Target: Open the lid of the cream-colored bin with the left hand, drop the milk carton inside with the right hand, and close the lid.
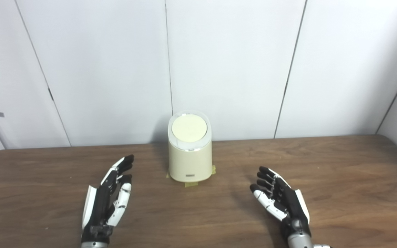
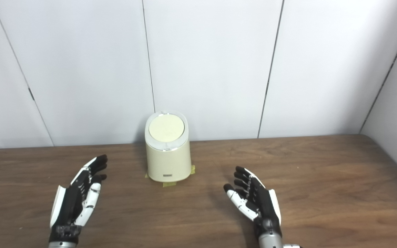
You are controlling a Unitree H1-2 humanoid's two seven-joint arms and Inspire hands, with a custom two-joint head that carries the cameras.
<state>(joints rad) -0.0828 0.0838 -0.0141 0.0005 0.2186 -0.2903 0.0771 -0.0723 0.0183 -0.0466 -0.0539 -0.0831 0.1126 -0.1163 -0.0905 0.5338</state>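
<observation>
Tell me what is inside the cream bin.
That cannot be seen: the cream bin has its round lid shut, covering the inside. No milk carton shows on the table. Both hands, left and right, are open and empty.

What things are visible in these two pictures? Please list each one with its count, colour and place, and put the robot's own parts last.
bin: one, cream, standing at the back middle of the table, near the wall
lid: one, cream, closed on top of the bin
tape pieces: a few, yellow, on the table at the bin's base
table: one, dark brown wood, across the lower picture
wall panels: several, white, behind the table
milk carton: none in view
left hand: one, black and white, open, left of the bin
right hand: one, black and white, open, right of the bin
</observation>
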